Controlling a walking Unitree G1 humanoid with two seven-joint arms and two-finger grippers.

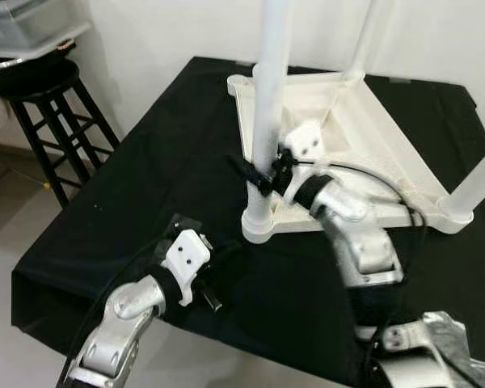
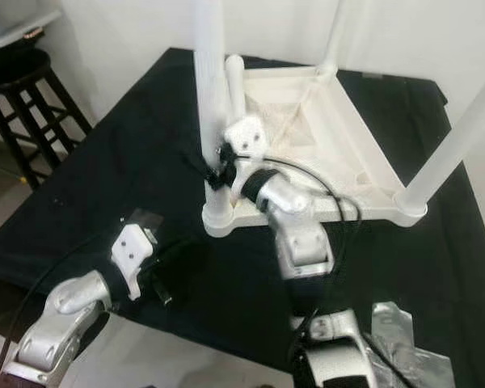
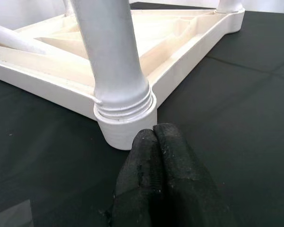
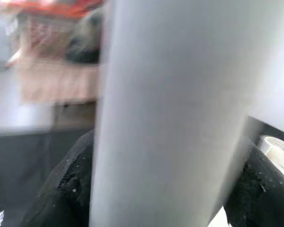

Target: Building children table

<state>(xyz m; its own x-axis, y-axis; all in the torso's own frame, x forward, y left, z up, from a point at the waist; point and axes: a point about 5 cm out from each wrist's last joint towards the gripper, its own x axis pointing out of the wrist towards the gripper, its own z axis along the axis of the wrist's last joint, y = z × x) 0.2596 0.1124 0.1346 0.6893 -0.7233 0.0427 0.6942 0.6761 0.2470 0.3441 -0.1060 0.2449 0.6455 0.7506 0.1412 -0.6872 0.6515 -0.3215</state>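
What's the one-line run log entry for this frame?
stage: leg fitting | right gripper: shut on near-corner leg above socket | left gripper: shut, empty, beside that socket | tabletop: upside down on black cloth

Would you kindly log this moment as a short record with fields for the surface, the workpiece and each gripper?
surface: black-covered table
workpiece: white tabletop lying upside down, legs pointing up
near leg: white leg upright in the near corner socket
right gripper: right gripper shut on the white leg
left gripper: left gripper shut, empty, before the socket
beside table: black stool
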